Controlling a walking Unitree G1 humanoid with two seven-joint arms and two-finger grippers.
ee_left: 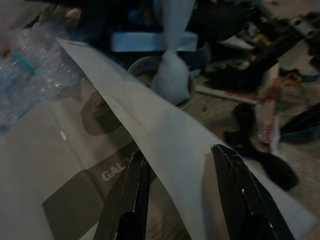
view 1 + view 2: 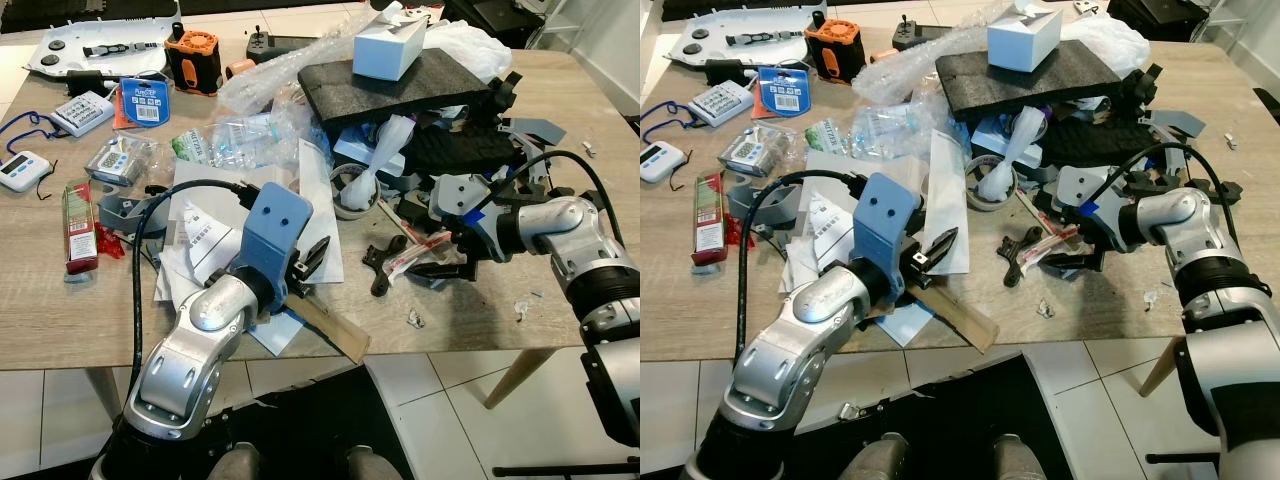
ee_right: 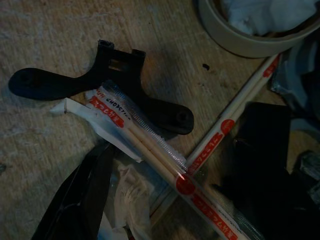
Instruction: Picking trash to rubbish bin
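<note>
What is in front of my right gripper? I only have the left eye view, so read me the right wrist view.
Observer: The right gripper faces wrapped chopsticks with red print, which lie across a black bracket.
Operator: Now check the left wrist view and report the fingers.
Observer: The left gripper is open, and a raised edge of white paper runs between its fingers.

Home room, white floor tiles [image 2: 420,400], cluttered wooden table [image 2: 60,310], timers, packaging
</note>
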